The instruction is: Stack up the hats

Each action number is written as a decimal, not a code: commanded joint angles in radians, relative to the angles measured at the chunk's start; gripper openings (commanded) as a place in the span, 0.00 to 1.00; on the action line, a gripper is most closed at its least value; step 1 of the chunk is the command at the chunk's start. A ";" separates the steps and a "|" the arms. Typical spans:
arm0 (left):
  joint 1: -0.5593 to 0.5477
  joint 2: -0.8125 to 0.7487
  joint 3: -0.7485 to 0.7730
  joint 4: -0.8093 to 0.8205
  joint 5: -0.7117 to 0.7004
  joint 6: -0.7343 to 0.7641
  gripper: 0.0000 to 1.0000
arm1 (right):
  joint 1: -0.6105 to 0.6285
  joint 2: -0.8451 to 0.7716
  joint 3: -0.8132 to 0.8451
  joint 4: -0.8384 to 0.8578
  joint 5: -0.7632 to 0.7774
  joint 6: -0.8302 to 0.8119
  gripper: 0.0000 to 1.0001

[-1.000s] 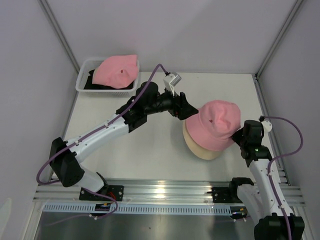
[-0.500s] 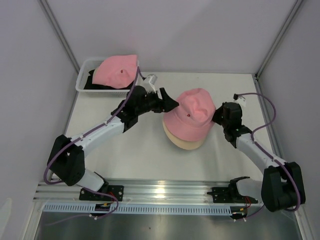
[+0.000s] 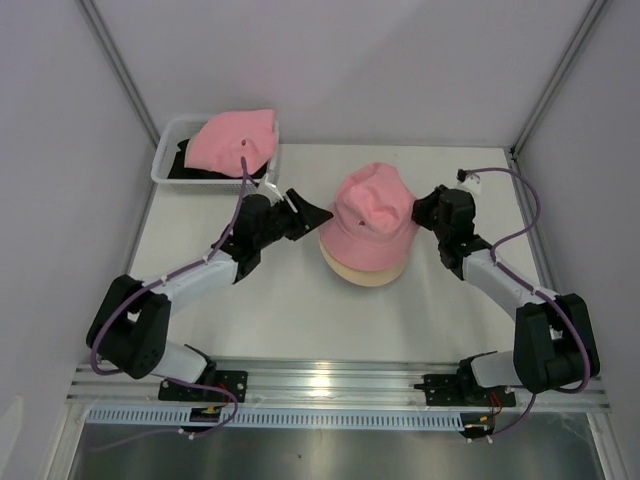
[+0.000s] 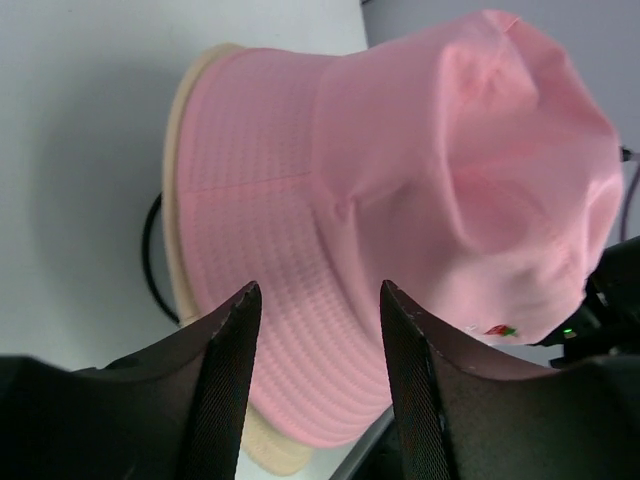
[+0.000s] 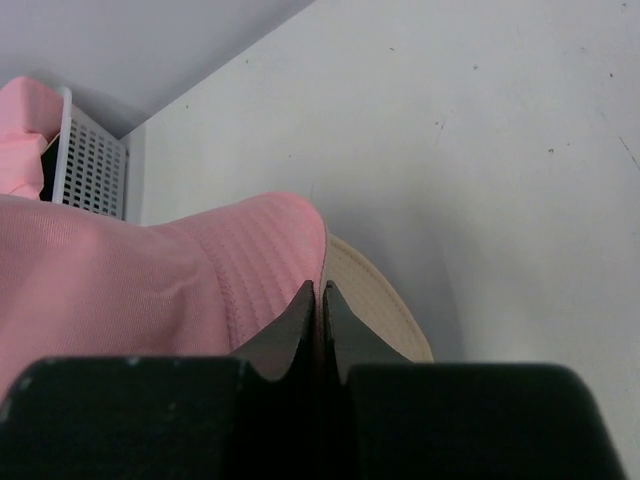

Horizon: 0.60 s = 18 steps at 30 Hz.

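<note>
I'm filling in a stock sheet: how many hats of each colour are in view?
Pink hats: 2, top pink hat on the stack, basket pink hat
Cream hat: 1, under the top pink hat
Black hat: 1 showing, mostly covered, in the white basket
Total: 4 hats in view

Left arm [image 3: 190, 285] and right arm [image 3: 500, 282]: white link shells, black joints, a purple cable along each. Left tool [image 4: 315, 385]: black fingers [image 4: 228, 380], textured inner faces.

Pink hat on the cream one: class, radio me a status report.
Left gripper open, beside brim, nothing between jaws. Right gripper shut on pink hat brim. It sits atop cream hat.
</note>
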 commanded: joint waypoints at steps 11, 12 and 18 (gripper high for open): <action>-0.003 0.057 -0.074 0.174 -0.001 -0.145 0.54 | -0.001 -0.013 0.031 0.044 -0.021 0.012 0.08; -0.001 0.046 -0.081 0.170 -0.013 -0.145 0.54 | -0.001 -0.016 0.026 0.037 -0.020 0.009 0.09; -0.001 0.063 -0.106 0.221 -0.019 -0.186 0.56 | -0.020 -0.065 -0.001 0.058 -0.046 0.026 0.15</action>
